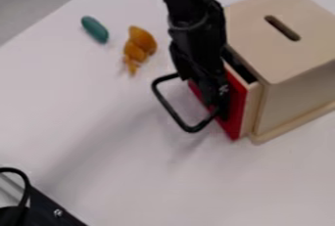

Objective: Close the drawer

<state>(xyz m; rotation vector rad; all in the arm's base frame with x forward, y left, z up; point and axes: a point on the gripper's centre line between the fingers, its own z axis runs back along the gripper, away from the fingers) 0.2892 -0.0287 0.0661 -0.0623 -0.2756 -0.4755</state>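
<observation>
Item, at the near left corner: a black fitting [56, 214] with a bolt head on it, and a black cable [27, 191] curving up beside it. Item: a white desk [118, 146], carrying the pieces that follow. Item: one drawer [239, 115], red front, pale wooden side, at the left face of a wooden box [294, 90]; partly open, its front standing out from the box, a dark gap along its upper edge. Item: one black hoop handle [171, 110], jutting from the red front over the desk towards the left. Item: one black pincer [220, 110], hanging down in front of the red front, at the near end of the handle; whether released or clenched, cannot tell; contact with the drawer, likewise uncertain. Item: the box's flat top, pale wood, with one rounded slot [282, 28]. Item: a black arm [188, 22], coming in from the top edge, left of the box. Item: a lumpy orange toy [140, 44], lying left of the arm. Item: a smooth green oval piece [95, 29], just beside the toy, farther left. Item, far left: grey floor [33, 0], beyond the desk's edge
</observation>
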